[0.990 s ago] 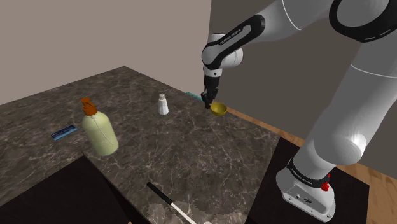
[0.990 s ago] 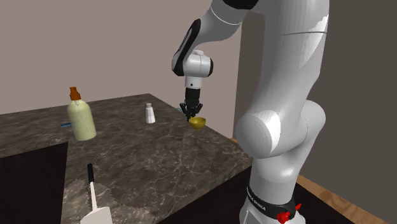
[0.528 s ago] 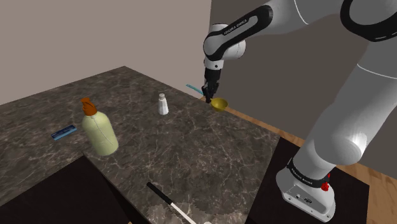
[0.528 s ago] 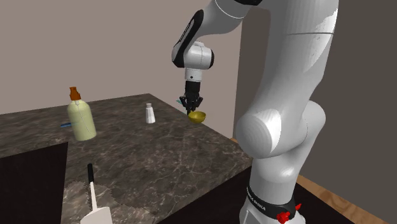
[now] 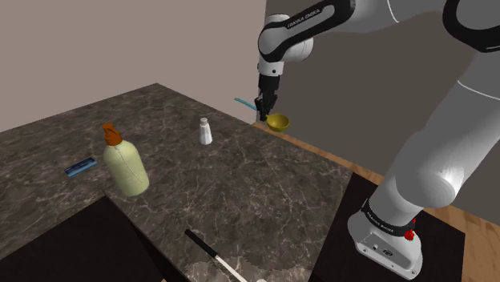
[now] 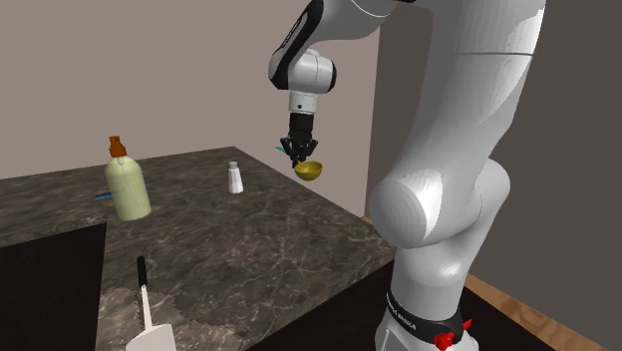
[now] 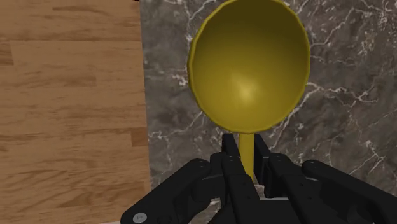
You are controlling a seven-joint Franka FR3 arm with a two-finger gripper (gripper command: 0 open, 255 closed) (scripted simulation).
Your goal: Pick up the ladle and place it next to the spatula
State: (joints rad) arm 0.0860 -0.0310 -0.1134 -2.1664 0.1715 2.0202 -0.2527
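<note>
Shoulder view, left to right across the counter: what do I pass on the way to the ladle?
A small blue object → pale bottle with an orange cap → white shaker → yellow ladle, gripped in the claw.

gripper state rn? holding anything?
gripper: shut on the ladle, fingers clasping its yellow handle; the bowl hangs in the air over the marble countertop edge.
</note>
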